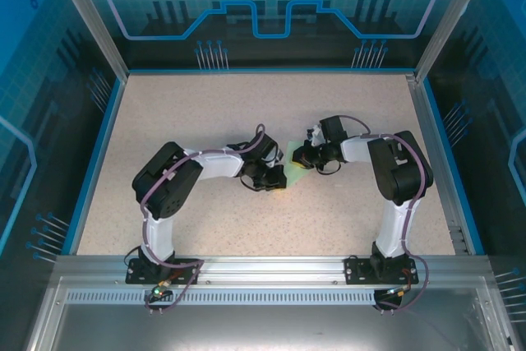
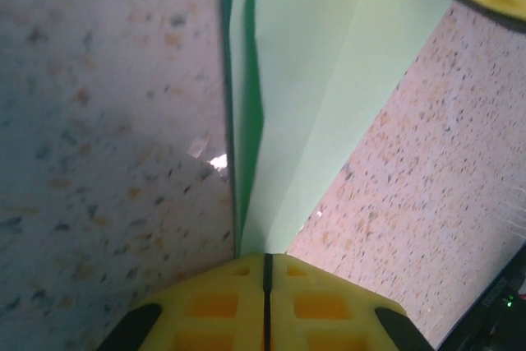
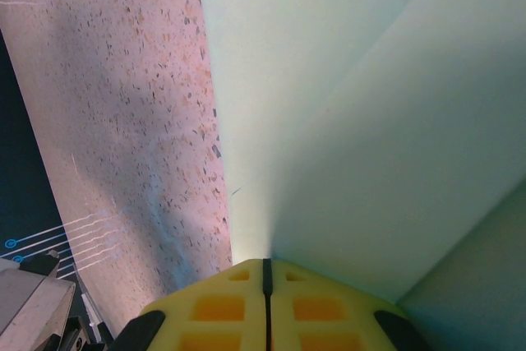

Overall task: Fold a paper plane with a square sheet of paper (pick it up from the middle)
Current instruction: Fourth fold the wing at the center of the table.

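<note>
Yellow waffle-moulded pads of my left gripper (image 2: pixel 265 262) sit in the foreground of the left wrist view. Its jaws are pressed together to a hairline seam, pressing along the fold at the narrow end of the square sheet of paper (image 2: pixel 320 104). From overhead, the pale mint-green sheet is at the middle of the speckled beige tabletop (image 1: pixel 205 104), between the two arms; I cannot tell whether it touches the surface. It is thin, matt and unmarked, layered with sharp diagonal folds, and a dark centre crease tapers toward the left pads. On the right, my right gripper (image 3: pixel 265 265) is likewise shut, pressing down on the wider end, with overlapping flaps fanning out from its tips. As I judge it, the danger is tension. With two shut grippers pressing on one flimsy sheet, any pull apart or twist out of step could tear it at a crease or drag it from under one gripper. Pressing down carelessly could crumple the layers, and smooth paper may skid on the hard, stone-like tabletop once released.
</note>
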